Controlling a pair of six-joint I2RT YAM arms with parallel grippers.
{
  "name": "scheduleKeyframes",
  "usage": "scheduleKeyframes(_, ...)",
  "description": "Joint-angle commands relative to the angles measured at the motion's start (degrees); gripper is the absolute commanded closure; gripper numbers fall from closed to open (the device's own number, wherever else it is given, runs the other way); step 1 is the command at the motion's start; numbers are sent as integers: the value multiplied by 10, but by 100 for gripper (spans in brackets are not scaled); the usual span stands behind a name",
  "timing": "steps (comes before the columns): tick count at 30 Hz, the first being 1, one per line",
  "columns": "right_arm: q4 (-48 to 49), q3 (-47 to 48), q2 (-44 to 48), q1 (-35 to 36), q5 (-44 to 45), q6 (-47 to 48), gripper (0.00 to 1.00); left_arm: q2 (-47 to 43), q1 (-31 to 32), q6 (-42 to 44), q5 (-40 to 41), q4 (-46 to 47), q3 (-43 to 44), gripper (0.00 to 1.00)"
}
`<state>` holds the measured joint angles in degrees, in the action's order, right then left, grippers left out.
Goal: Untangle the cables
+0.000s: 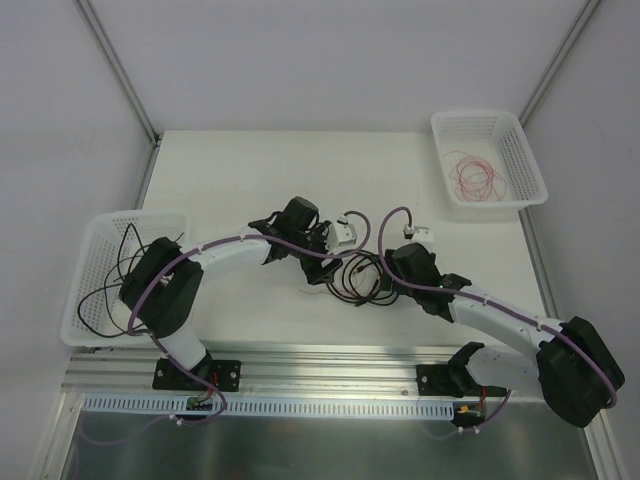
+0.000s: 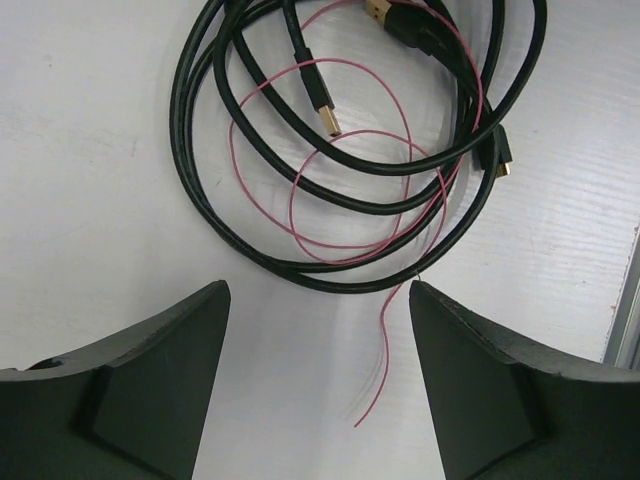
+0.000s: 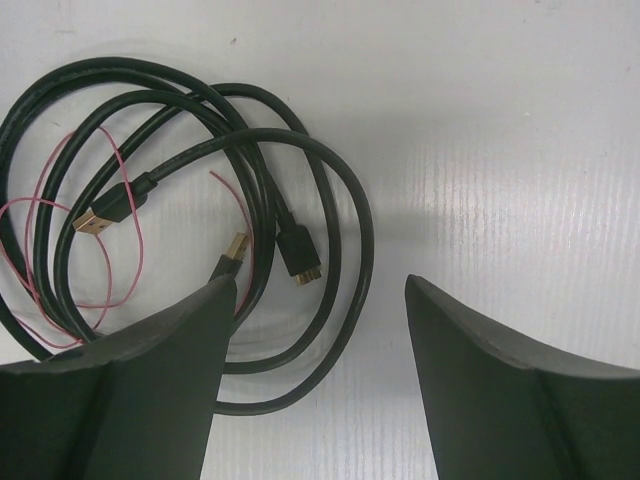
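Observation:
The cables (image 1: 352,280) lie in one looped bundle on the white table between my two grippers. In the left wrist view several black cable loops (image 2: 354,286) with gold plug ends (image 2: 325,115) overlap a fine red wire (image 2: 385,349), whose loose tail runs down between my fingers. My left gripper (image 2: 318,290) is open and empty, just short of the bundle. In the right wrist view the black loops (image 3: 366,230) and a gold plug (image 3: 95,222) lie to the upper left. My right gripper (image 3: 320,282) is open and empty, its left finger over the bundle's edge.
A white basket (image 1: 100,225) at the left holds black cables. A second white basket (image 1: 485,118) at the back right holds red wires. A metal rail (image 1: 330,365) runs along the near table edge. Grey walls enclose the table.

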<state>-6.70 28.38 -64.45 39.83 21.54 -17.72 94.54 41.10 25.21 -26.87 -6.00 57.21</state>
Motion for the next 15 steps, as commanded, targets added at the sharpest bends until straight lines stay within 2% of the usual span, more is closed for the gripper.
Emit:
scheduleKeyframes(1, 16, 16, 14, -1, -4, 0, 28, 15, -1, 92, -98, -31, 35, 27)
scheduleKeyframes(10, 23, 15, 11, -1, -15, 0, 28, 59, -1, 148, -113, -52, 54, 35)
scheduleKeyframes(13, 23, 16, 10, -2, -14, 2, 28, 76, -1, 152, -119, -52, 62, 44)
scheduleKeyframes(15, 24, 16, 9, -2, -15, 1, 28, 83, -1, 151, -120, -52, 73, 45)
